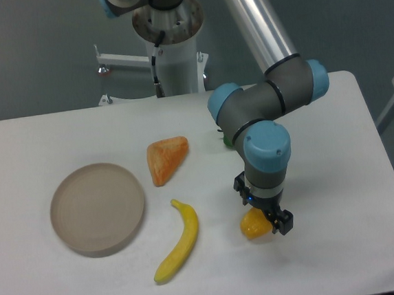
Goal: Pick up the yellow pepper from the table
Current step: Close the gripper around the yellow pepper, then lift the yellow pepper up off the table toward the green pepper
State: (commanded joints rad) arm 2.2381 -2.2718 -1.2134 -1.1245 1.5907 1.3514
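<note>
Lower right of centre, the pepper (253, 226) is seen on the bench (337, 176), beneath the claw (267, 222). Likely light, hard and slick; its lumpy sides are best held.

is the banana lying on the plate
No, the banana lies on the table, beside the plate and apart from it.

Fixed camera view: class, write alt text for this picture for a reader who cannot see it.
A robot arm's gripper is above a yellow pepper on a white table; it is not gripping the pepper. To the pepper's left lie a banana, an orange wedge and a round tan plate.
</note>
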